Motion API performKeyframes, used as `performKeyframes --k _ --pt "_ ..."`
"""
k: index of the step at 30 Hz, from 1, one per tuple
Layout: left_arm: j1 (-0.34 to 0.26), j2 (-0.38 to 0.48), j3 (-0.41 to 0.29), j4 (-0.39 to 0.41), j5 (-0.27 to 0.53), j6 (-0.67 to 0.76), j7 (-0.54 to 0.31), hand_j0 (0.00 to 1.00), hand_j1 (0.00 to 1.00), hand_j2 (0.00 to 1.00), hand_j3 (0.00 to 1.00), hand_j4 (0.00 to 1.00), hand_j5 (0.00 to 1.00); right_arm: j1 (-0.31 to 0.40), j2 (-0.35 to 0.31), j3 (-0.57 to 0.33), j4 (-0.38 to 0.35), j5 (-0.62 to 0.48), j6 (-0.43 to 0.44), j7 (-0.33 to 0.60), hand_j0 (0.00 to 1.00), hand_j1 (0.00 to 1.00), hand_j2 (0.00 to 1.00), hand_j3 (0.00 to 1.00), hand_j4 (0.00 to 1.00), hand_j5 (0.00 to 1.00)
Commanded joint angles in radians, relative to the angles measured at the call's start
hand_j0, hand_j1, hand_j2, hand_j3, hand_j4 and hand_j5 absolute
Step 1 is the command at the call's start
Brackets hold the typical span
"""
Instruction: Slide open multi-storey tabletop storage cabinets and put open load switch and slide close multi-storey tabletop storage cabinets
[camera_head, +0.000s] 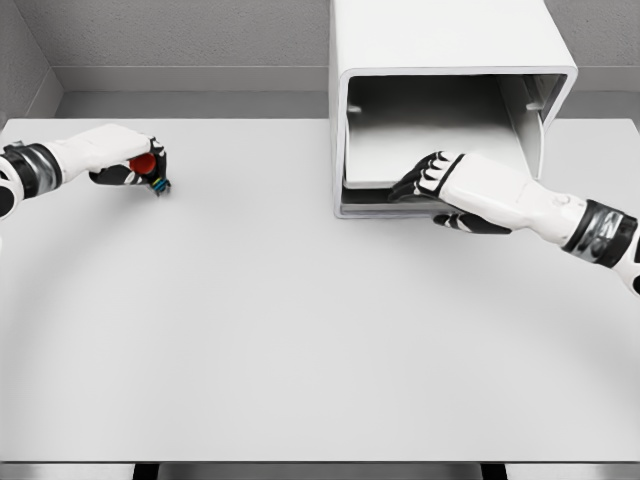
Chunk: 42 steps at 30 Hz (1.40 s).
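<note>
a smooth, matte, pale grey counter (300, 330) with a rounded front edge is being viewed from above, set against speckled grey walls. at its rear right, a boxy white storage cabinet (450, 40) with softly rounded corners and a plain, glossy-looking shell is being shown with its front open; a flat, shallow drawer (400, 150) of the same white material is being seen inside the hollow interior, its front lip lying near the cabinet's lower edge.

the right robot hand (432, 178), white-shelled with black segmented joints, is being held at the drawer's front lip, its fingers (425, 172) being curled over that edge; the thumb is being kept below, against the cabinet's base. the grip on the lip is looking closed, though the exact contact is being partly hidden by the knuckles. its white forearm is being extended in from the right edge, with a banded black and metallic wrist cuff.

at the counter's far left, well apart from the cabinet, the left robot hand (135, 165) is being clenched around the load switch (150, 168), a small object whose rounded red part is being shown between the dark fingers, with a small dark end bearing a bluish fleck protruding below the fingers, touching or just above the counter. its finer shape is being hidden by the grasp.
</note>
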Motion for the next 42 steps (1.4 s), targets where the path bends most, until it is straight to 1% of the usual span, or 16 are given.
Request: performKeyframes --k 1,3,5,6,8,14,15,19,22,24,28,30,33,38,41,42 --pt "0.0 0.0 0.004 -0.018 0.019 0.003 0.001 0.36 0.36 0.36 0.36 0.36 0.36 0.0 -0.006 -0.002 -0.019 0.018 -0.005 0.008 0.77 0.77 0.77 0.77 0.77 0.77" --pt "0.003 0.001 0.003 -0.048 0.038 0.003 0.001 0.36 0.36 0.36 0.36 0.36 0.36 0.003 -0.006 -0.002 -0.02 0.018 -0.005 0.008 0.77 0.77 0.77 0.77 0.77 0.77" --pt "0.009 0.001 0.003 -0.059 0.055 0.003 0.001 0.36 0.36 0.36 0.36 0.36 0.36 0.009 -0.007 -0.002 -0.02 0.018 -0.005 0.008 0.77 0.77 0.77 0.77 0.77 0.77" --pt "0.011 0.001 0.003 -0.061 0.061 0.003 0.001 0.36 0.36 0.36 0.36 0.36 0.36 0.015 -0.023 -0.004 -0.035 0.019 -0.005 0.008 0.77 0.77 0.77 0.77 0.77 0.77" --pt "0.015 0.003 0.003 -0.097 0.076 0.003 0.001 0.36 0.36 0.36 0.36 0.36 0.36 0.055 -0.03 -0.039 -0.049 0.018 -0.005 0.008 0.77 0.77 0.77 0.77 0.77 0.77" --pt "0.054 0.021 0.003 -0.174 0.131 0.003 0.001 0.36 0.36 0.36 0.36 0.36 0.36 0.077 -0.059 -0.05 -0.091 0.018 -0.005 0.007 0.77 0.77 0.77 0.77 0.77 0.77" --pt "0.057 0.023 0.003 -0.176 0.141 0.003 0.001 0.36 0.36 0.36 0.36 0.36 0.36 0.092 -0.062 -0.076 -0.092 0.018 -0.005 0.007 0.77 0.77 0.77 0.77 0.77 0.77" --pt "0.06 0.026 0.004 -0.188 0.156 0.003 0.001 0.36 0.36 0.36 0.36 0.36 0.36 0.127 -0.072 -0.108 -0.121 0.018 -0.005 0.007 0.77 0.77 0.77 0.77 0.77 0.77" --pt "0.106 0.026 0.032 -0.258 0.157 0.003 0.001 0.36 0.36 0.36 0.36 0.36 0.36 0.146 -0.081 -0.128 -0.134 0.016 -0.005 0.005 0.77 0.77 0.77 0.77 0.77 0.77" --pt "0.11 0.024 0.04 -0.265 0.159 0.003 0.001 0.36 0.36 0.36 0.36 0.36 0.36 0.147 -0.085 -0.128 -0.135 0.016 -0.005 0.005 0.78 0.78 0.78 0.78 0.78 0.78" --pt "0.146 0.033 0.052 -0.347 0.171 0.003 0.001 0.36 0.36 0.36 0.36 0.36 0.36 0.178 -0.085 -0.155 -0.135 0.016 -0.005 0.007 0.78 0.78 0.78 0.78 0.78 0.78" --pt "0.152 0.033 0.052 -0.364 0.171 0.003 0.001 0.36 0.36 0.36 0.36 0.36 0.36 0.186 -0.085 -0.157 -0.137 0.016 -0.005 0.007 0.78 0.78 0.78 0.78 0.78 0.78" --pt "0.16 0.033 0.053 -0.387 0.174 0.003 0.001 0.36 0.36 0.36 0.36 0.36 0.36 0.23 -0.087 -0.209 -0.154 0.016 -0.005 0.008 0.78 0.78 0.78 0.78 0.78 0.78" --pt "0.179 0.041 0.063 -0.424 0.182 0.003 0.001 0.36 0.36 0.36 0.36 0.36 0.36 0.23 -0.087 -0.215 -0.155 0.009 -0.005 0.007 0.78 0.78 0.78 0.78 0.78 0.78" --pt "0.196 0.041 0.07 -0.467 0.191 0.003 0.001 0.36 0.36 0.36 0.36 0.36 0.36 0.236 -0.09 -0.275 -0.155 0.001 -0.005 0.004 0.78 0.78 0.78 0.78 0.78 0.78" --pt "0.207 0.041 0.075 -0.49 0.191 0.003 0.001 0.36 0.36 0.36 0.36 0.36 0.36 0.236 -0.09 -0.28 -0.155 -0.008 -0.005 0.004 0.78 0.78 0.78 0.78 0.78 0.78"
